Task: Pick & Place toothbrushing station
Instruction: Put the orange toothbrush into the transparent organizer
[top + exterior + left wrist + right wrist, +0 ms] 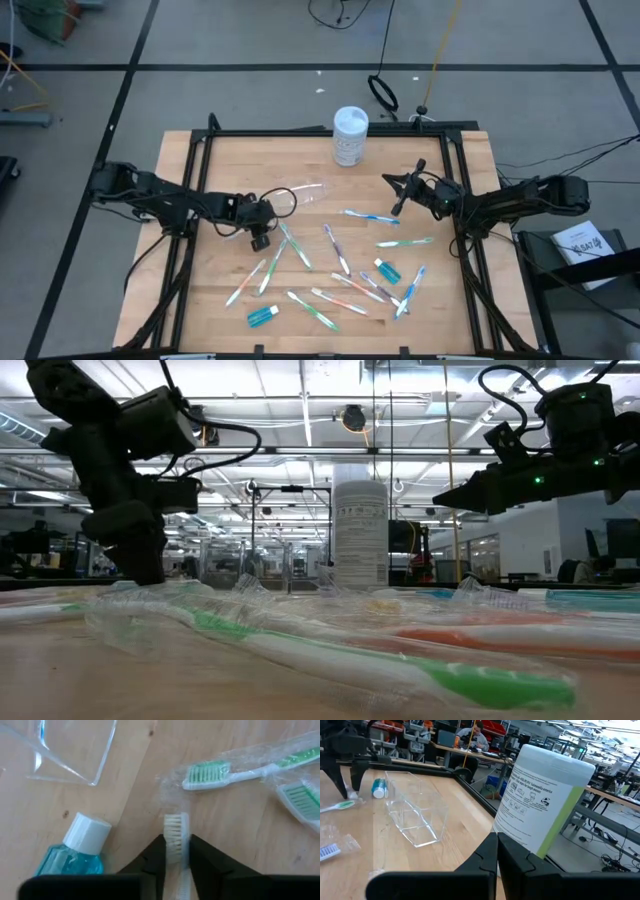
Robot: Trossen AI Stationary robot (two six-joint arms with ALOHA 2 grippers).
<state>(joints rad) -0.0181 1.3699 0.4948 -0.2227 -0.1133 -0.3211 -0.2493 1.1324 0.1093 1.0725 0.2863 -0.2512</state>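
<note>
The clear plastic cup (pixel 300 194) lies on its side on the table, left of the white canister; it also shows in the left wrist view (pixel 70 750) and the right wrist view (pixel 415 815). Several pastel toothbrushes (pixel 340 250) and three teal bottles lie scattered on the table. My left gripper (pixel 260 236) is down at the table near the cup, shut on a white-bristled toothbrush (pixel 175 831). My right gripper (pixel 400 196) hangs shut and empty above the table, right of the cup. My left gripper pinches the toothbrush between its two fingers (pixel 157 855) at the head (pixel 176 851). The fingers come from above, pointing down, one on each side of the brush. The end of the bristled head sticks out past the fingertips. Whether the brush is off the wood cannot be told.
The tall white canister (pixel 350 135) stands at the table's far middle. A teal bottle with a white cap (pixel 80 847) lies right beside my left gripper. Wrapped green-bristled toothbrushes (pixel 210 772) lie close by. A black frame (pixel 330 130) edges the table.
</note>
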